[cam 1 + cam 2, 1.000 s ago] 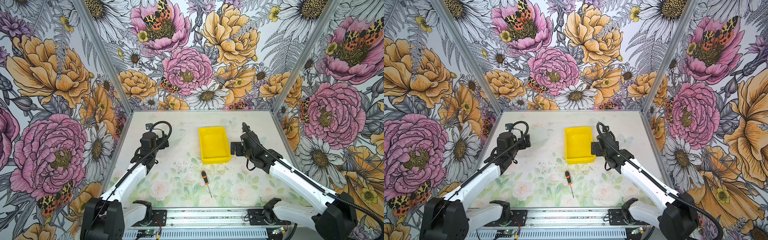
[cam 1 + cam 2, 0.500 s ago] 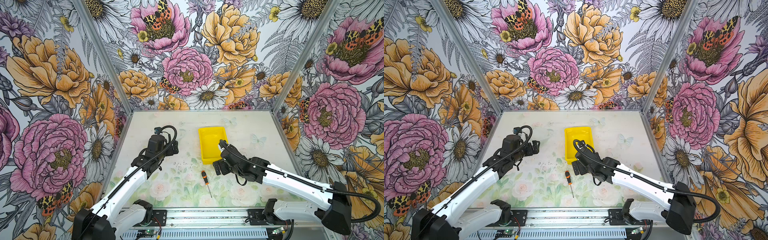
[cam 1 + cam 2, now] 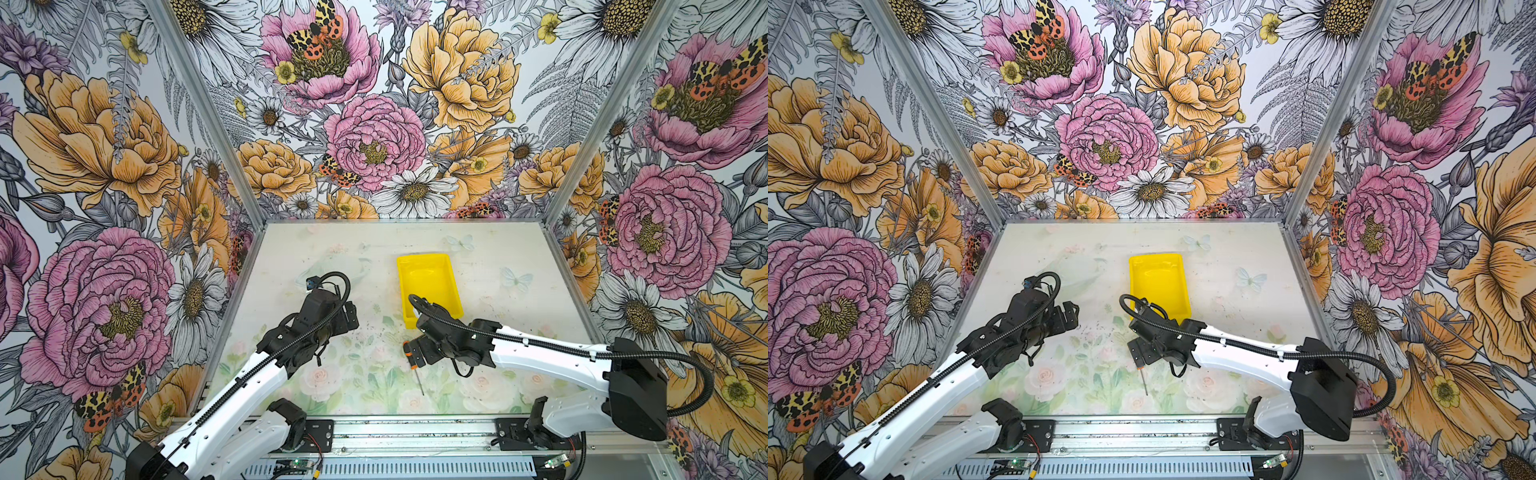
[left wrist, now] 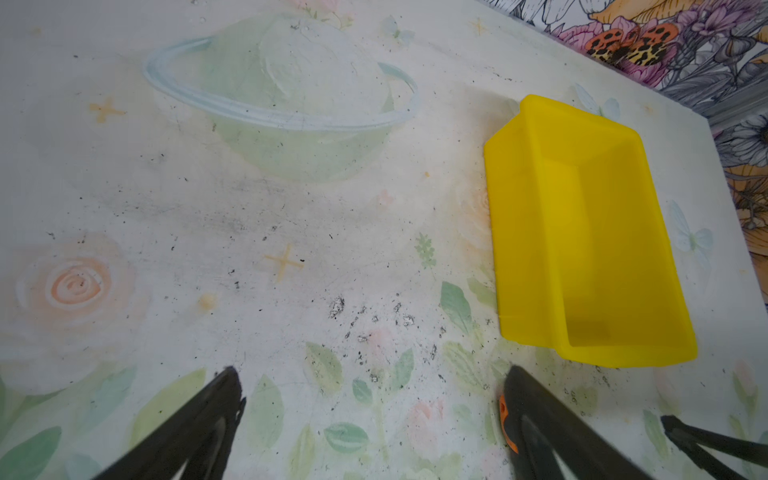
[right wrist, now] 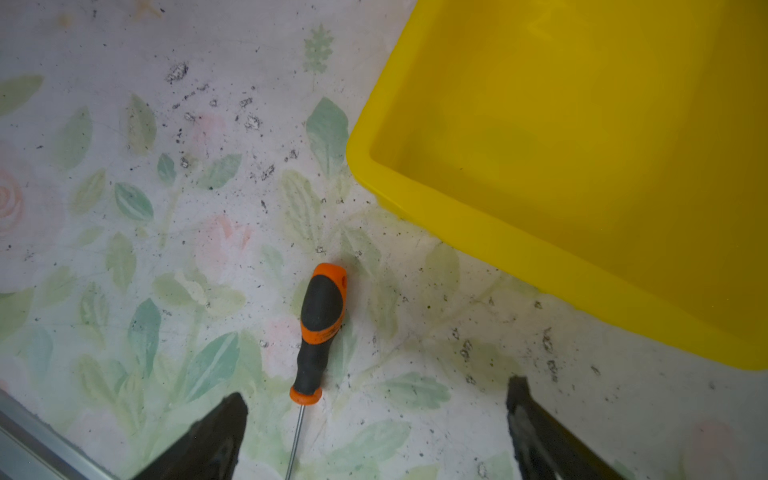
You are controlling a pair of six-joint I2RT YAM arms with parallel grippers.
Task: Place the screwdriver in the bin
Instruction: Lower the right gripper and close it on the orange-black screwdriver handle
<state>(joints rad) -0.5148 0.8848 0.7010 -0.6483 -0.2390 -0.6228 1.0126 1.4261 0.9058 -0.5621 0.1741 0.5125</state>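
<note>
Right gripper (image 5: 376, 392) is spread wide and empty. The screwdriver (image 5: 322, 320) lies on the table (image 5: 166, 249) just ahead, shaft running back between its fingers (image 5: 216, 428), handle markings unreadable. Bin (image 5: 498, 249) sits just beyond. Left gripper (image 4: 372, 374) is likewise spread and empty.

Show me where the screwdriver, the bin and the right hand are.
screwdriver (image 5: 322, 316): right wrist view, black grip of the handle.
bin (image 4: 523, 232): left wrist view, outer side wall.
right hand (image 5: 374, 392): right wrist view, midway between its fingertips.
</note>
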